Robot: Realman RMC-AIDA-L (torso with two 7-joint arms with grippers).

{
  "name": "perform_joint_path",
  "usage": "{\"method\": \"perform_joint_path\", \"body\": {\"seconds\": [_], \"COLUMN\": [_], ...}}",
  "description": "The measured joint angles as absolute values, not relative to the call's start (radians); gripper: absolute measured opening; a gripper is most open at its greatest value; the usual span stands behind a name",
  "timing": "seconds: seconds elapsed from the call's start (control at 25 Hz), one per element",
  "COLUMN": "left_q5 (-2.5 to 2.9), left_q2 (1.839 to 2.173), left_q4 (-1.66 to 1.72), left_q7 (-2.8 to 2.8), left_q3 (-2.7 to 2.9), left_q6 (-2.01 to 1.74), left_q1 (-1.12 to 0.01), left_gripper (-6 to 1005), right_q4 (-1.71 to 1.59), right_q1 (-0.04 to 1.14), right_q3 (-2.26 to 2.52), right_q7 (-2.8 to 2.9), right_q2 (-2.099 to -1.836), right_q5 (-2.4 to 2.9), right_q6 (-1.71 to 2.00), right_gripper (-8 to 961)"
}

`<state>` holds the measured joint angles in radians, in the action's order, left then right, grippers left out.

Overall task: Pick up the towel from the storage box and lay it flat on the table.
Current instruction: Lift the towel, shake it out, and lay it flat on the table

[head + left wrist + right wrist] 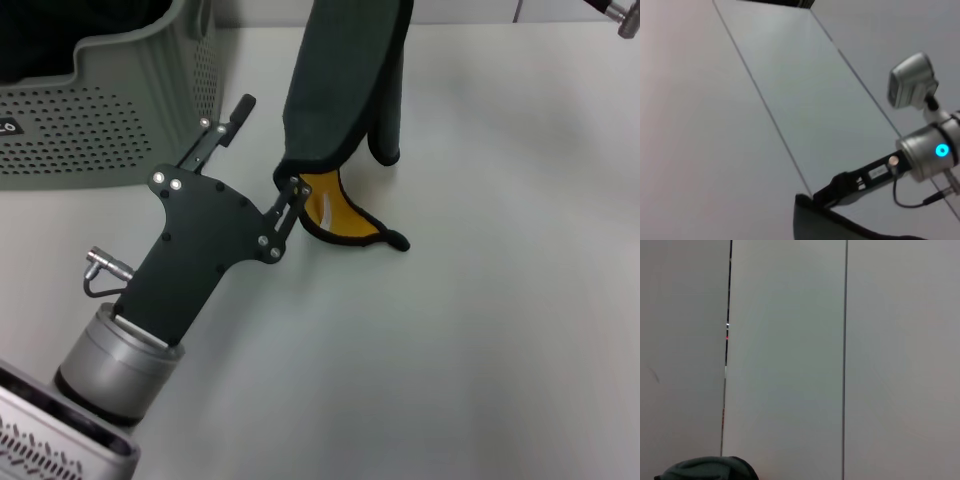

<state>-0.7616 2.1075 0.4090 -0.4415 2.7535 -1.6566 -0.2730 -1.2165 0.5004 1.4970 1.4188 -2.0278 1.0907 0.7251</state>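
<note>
The towel (340,90) hangs down from above the head view, a long dark teal drape with its bottom end in the air above the counter (480,330), where a curl of the mustard-yellow side shows inside the black edging. The storage box (110,110) sits at the far left of the counter, well clear of the towel.

The left claw (268,162) is low over the counter between box and towel, fingers partly open: one finger points toward the box corner, the other tip sits right at the towel's lower edge next to the yellow curl. Can't really tell if it's touching the cloth or just beside it.

The right claw (832,192) shows up in the left wrist view, up high, black fingers pinching the towel's top edge.
</note>
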Motion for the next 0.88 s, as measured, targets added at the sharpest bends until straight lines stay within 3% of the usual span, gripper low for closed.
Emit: {"method": "perform_joint_path", "body": {"seconds": [0.88], "left_q5": [-0.657], "left_q2": [2.108], "left_q4": [0.347], "left_q7": [-0.362], "left_q3": [2.761], "left_q6": [-1.719], "left_q1": [-0.297], "left_gripper": [485], "right_q4": [-1.180], "right_q1": [0.507], "right_q3": [1.487], "right_q7": [1.419], "right_q2": [-2.028], "right_q5": [1.070], "right_q6": [0.788], "right_gripper": [21]}}
